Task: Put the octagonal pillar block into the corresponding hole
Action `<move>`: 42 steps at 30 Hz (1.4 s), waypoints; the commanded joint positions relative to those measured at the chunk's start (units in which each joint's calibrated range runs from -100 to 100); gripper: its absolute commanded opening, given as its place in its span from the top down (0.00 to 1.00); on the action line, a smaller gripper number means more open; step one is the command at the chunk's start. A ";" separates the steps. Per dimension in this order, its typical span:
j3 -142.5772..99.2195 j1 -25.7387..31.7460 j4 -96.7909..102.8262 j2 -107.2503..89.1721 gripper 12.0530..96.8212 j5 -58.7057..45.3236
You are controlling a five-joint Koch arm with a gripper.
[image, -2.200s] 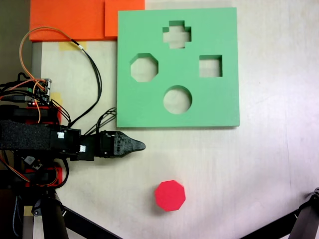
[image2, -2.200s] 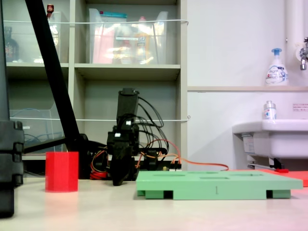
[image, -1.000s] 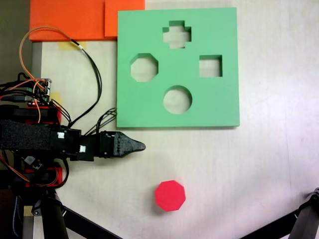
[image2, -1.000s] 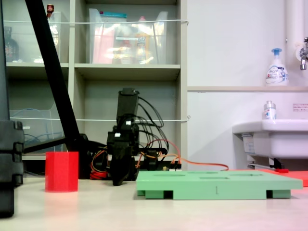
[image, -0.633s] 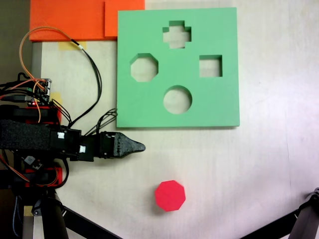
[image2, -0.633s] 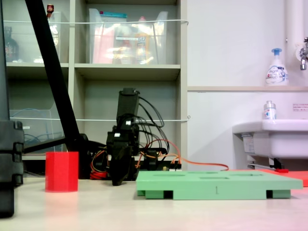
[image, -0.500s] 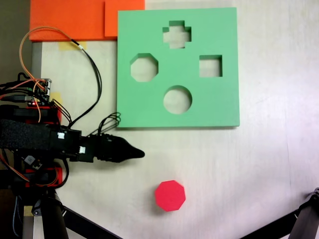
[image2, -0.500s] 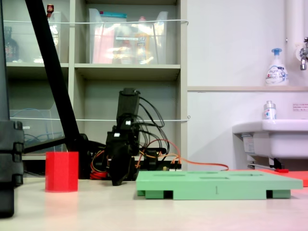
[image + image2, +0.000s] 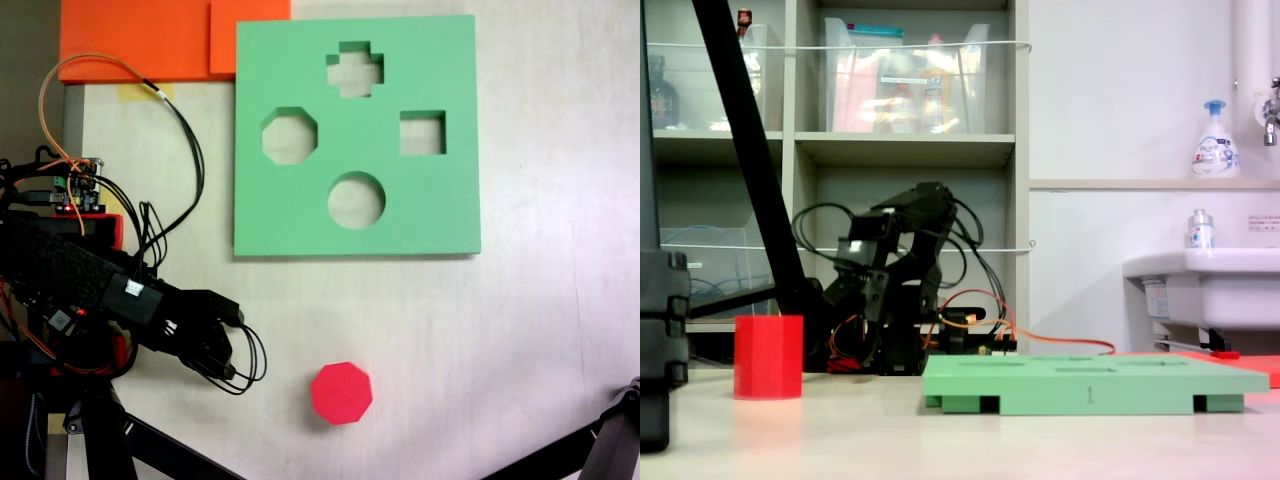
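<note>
The octagonal pillar block (image 9: 341,392) is bright red and stands upright on the pale table, below the green foam board (image 9: 430,210); it also shows at the left as a red prism (image 9: 768,357). The corresponding hole (image 9: 290,136) is the eight-sided cutout at the board's left side, with nothing in it. My gripper (image 9: 228,360) sits left of the block, roughly a block's width away, and points down toward the table. Its jaws are hidden under the wrist and cable loops. The folded arm (image 9: 885,270) stands behind the board (image 9: 1090,385).
Orange foam sheets (image 9: 150,40) lie at the table's top left. Black tripod legs (image 9: 150,440) cross the lower left corner, and another leg (image 9: 610,440) the lower right. The board also has cross, square and round cutouts. A sink (image 9: 1200,285) stands at the right.
The arm has swung from beside the board's lower left corner toward the red block and folded, so the gripper now points down. Block and board have not moved.
</note>
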 commanded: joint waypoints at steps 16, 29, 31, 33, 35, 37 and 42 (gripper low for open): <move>56.95 1.66 -26.72 24.03 0.69 4.05; 81.27 2.98 -40.40 68.31 0.04 3.96; 82.27 2.93 -40.30 72.08 0.01 3.91; 84.07 2.83 -40.30 75.43 0.01 3.76; 86.46 2.83 -40.30 78.92 0.01 2.78; 88.15 2.83 -40.40 81.58 0.01 1.61; 89.95 2.83 -41.26 87.30 0.01 0.88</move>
